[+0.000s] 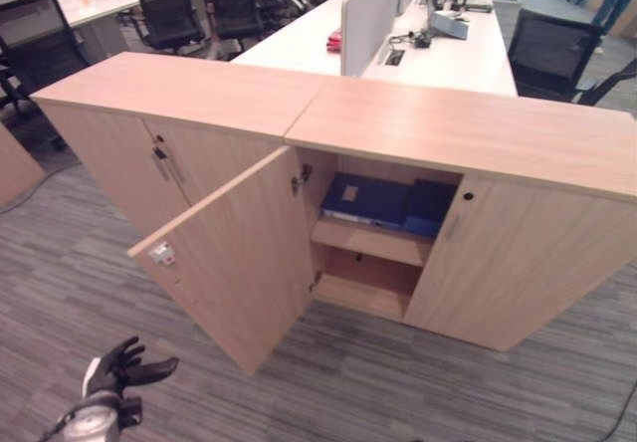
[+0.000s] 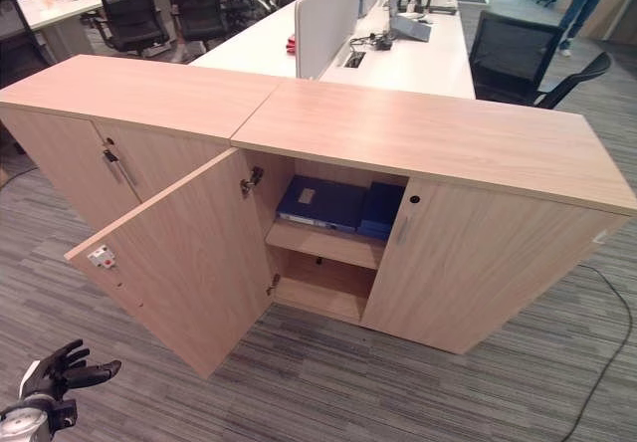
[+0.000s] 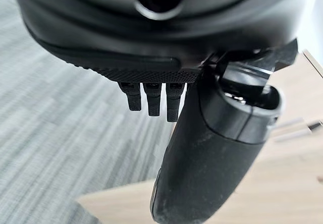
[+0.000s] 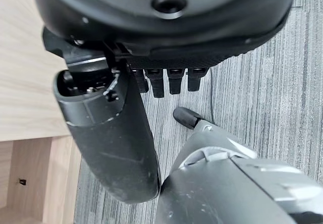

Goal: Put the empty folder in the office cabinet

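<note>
A: What does the office cabinet (image 1: 468, 133) hold?
B: A blue folder (image 1: 364, 201) with a pale label lies flat on the upper shelf (image 1: 370, 239), touching a second blue folder (image 1: 429, 207) beside it. The lower compartment (image 1: 363, 281) below is bare wood.

A: How does the cabinet stand?
B: It is light wood. Its left door (image 1: 239, 258) is swung wide open, bearing a small white latch (image 1: 162, 254) near its free edge; its right door (image 1: 518, 263) is closed.

A: And each robot hand?
B: The left robot hand (image 1: 124, 364) hovers low over the grey striped carpet (image 1: 448, 392), fingers relaxed, grasping nothing. The right robot hand (image 4: 113, 133) is also released, over the carpet beside the cabinet.

A: The room?
B: Behind stand a white bench (image 1: 438, 54) with a divider panel (image 1: 370, 14) and black office chairs (image 1: 164, 9).
</note>
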Robot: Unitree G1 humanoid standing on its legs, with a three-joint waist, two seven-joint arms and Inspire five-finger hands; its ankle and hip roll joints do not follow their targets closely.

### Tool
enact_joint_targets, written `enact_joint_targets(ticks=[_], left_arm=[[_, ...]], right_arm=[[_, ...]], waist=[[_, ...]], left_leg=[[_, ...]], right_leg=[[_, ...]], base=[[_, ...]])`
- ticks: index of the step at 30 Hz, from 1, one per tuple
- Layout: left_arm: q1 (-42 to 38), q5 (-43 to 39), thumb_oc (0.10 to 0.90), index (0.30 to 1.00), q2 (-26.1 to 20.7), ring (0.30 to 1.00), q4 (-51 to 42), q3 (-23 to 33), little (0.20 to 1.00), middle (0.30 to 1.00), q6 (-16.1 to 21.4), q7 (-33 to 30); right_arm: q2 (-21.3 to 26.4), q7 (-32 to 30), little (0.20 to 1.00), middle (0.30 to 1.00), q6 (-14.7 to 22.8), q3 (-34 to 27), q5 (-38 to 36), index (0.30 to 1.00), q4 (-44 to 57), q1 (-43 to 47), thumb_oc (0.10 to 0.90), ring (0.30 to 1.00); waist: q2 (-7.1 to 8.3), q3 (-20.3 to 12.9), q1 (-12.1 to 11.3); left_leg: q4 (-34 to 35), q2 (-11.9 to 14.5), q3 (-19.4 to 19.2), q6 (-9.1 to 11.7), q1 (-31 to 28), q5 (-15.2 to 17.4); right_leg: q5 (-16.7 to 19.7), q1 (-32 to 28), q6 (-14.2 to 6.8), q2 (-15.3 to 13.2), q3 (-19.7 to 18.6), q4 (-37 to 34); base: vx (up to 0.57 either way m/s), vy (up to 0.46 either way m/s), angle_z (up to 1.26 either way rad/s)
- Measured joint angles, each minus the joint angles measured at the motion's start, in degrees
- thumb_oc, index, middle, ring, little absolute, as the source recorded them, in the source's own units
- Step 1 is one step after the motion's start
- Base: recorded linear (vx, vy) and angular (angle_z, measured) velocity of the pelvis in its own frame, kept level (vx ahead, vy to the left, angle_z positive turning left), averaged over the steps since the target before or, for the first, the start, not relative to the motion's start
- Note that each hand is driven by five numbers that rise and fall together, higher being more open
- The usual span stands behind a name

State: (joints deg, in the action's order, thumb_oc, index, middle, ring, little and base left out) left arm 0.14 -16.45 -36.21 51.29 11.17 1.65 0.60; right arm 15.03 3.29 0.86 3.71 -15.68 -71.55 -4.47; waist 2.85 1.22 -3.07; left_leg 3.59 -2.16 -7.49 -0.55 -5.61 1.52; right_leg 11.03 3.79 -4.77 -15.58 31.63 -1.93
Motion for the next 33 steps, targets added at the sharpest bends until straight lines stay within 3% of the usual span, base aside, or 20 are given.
enact_joint_targets(ticks=[2,5,7,12,17,22,26,27,29,31,32,33], left_arm=[[-2.4,-0.2,0.800,0.900,-1.2,0.900,2.8,-0.3,0.900,0.900,-0.4,0.1],[-5.4,-1.3,0.800,0.900,-2.6,0.900,3.1,-0.3,0.900,0.900,-0.8,-0.1],[-8.0,-1.4,0.800,0.900,-5.3,0.900,2.6,-3.2,0.900,0.900,-1.5,-0.1],[-15.6,-4.3,0.800,0.900,-9.0,0.900,4.3,-7.1,0.900,0.900,-2.0,-0.2],[-17.5,-6.0,0.800,0.900,-11.3,0.900,4.2,-8.9,0.900,0.900,-2.7,-0.4],[-21.5,-5.9,0.800,0.900,-12.1,0.900,5.5,-16.1,0.900,0.900,-3.0,-0.3],[-21.8,-6.1,0.800,0.900,-11.2,0.900,3.8,-16.5,0.900,0.900,-3.5,-1.8],[-21.2,-6.8,0.800,0.900,-10.5,0.900,2.0,-16.4,0.900,0.900,-4.0,-2.6],[-12.0,-11.5,0.800,0.900,-6.7,0.900,-15.2,-11.7,0.900,0.900,-5.4,-4.3],[-2.5,-15.0,0.800,0.900,-4.1,0.900,-29.7,-8.8,0.900,0.900,-4.2,-3.3],[-0.6,-16.0,0.800,0.900,-2.3,0.900,-31.9,-14.0,0.900,0.900,-4.1,0.9],[4.4,-18.5,0.800,0.900,-2.2,0.900,-38.5,-13.1,0.900,0.900,-4.7,0.6]], right_arm=[[-0.1,0.2,0.900,0.900,-0.2,0.1,0.0,0.900,0.0,-0.2,0.800,0.900],[-0.1,0.2,0.900,0.900,-0.4,0.1,-0.1,0.900,0.1,-1.3,0.800,0.900],[-0.1,0.5,0.900,0.900,-0.5,0.6,-0.1,0.900,1.9,-2.8,0.800,0.900],[0.0,1.4,0.900,0.900,-0.6,1.8,-0.1,0.900,2.2,-3.4,0.800,0.900],[0.0,1.7,0.900,0.900,-0.8,2.3,-0.1,0.900,3.4,-3.6,0.800,0.900],[-0.4,1.9,0.900,0.900,-1.3,2.3,-0.4,0.900,1.1,-3.4,0.800,0.900],[-0.9,1.7,0.900,0.900,-1.3,2.2,-0.5,0.900,1.1,-3.4,0.800,0.900],[-0.9,1.7,0.900,0.900,-1.3,2.2,-0.8,0.900,1.1,-3.5,0.800,0.900],[-1.3,1.3,0.900,0.900,-1.3,1.9,-1.3,0.900,1.3,-4.1,0.800,0.900],[-1.7,1.3,0.900,0.900,-1.1,0.8,-1.4,0.900,1.4,-4.7,0.800,0.900],[-1.7,1.4,0.900,0.900,-1.3,0.2,-1.9,0.900,-0.2,-4.2,0.800,0.900],[-1.6,1.4,0.900,0.900,-1.5,-0.2,-1.9,0.900,0.0,-2.9,0.800,0.900]], waist=[[0.49,0.0,1.4],[1.76,0.1,1.8],[2.74,-0.1,2.1],[2.94,0.0,3.2],[3.25,0.2,2.8],[3.83,0.3,1.1],[4.21,0.5,0.9],[4.31,0.6,0.7],[4.92,1.7,-1.3],[5.26,2.5,-2.2],[5.22,2.7,-3.2],[5.27,2.9,-2.2]], left_leg=[[0.1,0.2,-0.4,0.0,-0.4,0.0],[0.9,0.5,-1.3,0.2,-0.6,-0.1],[0.9,0.6,-1.6,0.4,-0.5,-0.5],[0.9,0.9,-2.0,0.4,-0.6,-0.5],[1.0,1.1,-2.3,0.6,-0.6,-0.5],[1.0,1.0,-2.2,0.7,-0.6,-0.6],[1.0,1.0,-1.5,0.7,-0.5,-0.8],[1.0,1.0,-1.4,0.7,-0.5,-0.8],[1.0,0.8,-0.9,0.6,-0.5,-0.9],[1.0,0.5,-0.5,0.6,-0.5,-0.9],[1.0,0.2,0.4,0.6,-0.5,-0.9],[1.0,0.1,-0.1,0.7,-1.1,-0.8]], right_leg=[[0.0,-0.1,0.0,0.3,-0.7,-0.1],[0.0,0.2,0.0,0.7,-1.3,-0.1],[0.2,0.9,0.3,1.0,-1.5,-0.1],[0.5,0.8,0.6,1.6,-2.1,-0.5],[0.7,0.8,0.8,1.9,-2.6,-1.1],[0.7,0.5,0.8,1.8,-2.3,-1.1],[0.6,0.2,0.7,1.6,-1.6,-1.1],[0.6,0.1,0.7,1.5,-1.4,-1.1],[0.4,-0.2,0.4,1.2,-1.0,-0.9],[0.4,-0.3,0.2,1.0,-1.0,-1.0],[0.3,-0.6,0.1,0.4,-0.5,-0.9],[0.5,-0.8,-0.3,0.3,-0.8,-0.8]], base=[[0.01,-0.011,-0.19],[0.00,-0.020,-0.14],[0.01,-0.017,-0.06],[-0.01,-0.014,-0.04],[0.00,-0.007,-0.02],[0.00,-0.006,0.04],[-0.01,-0.010,0.08],[-0.02,-0.007,0.13],[-0.01,-0.001,0.10],[-0.02,0.013,0.18],[-0.02,0.016,0.12],[0.00,0.000,0.00]])
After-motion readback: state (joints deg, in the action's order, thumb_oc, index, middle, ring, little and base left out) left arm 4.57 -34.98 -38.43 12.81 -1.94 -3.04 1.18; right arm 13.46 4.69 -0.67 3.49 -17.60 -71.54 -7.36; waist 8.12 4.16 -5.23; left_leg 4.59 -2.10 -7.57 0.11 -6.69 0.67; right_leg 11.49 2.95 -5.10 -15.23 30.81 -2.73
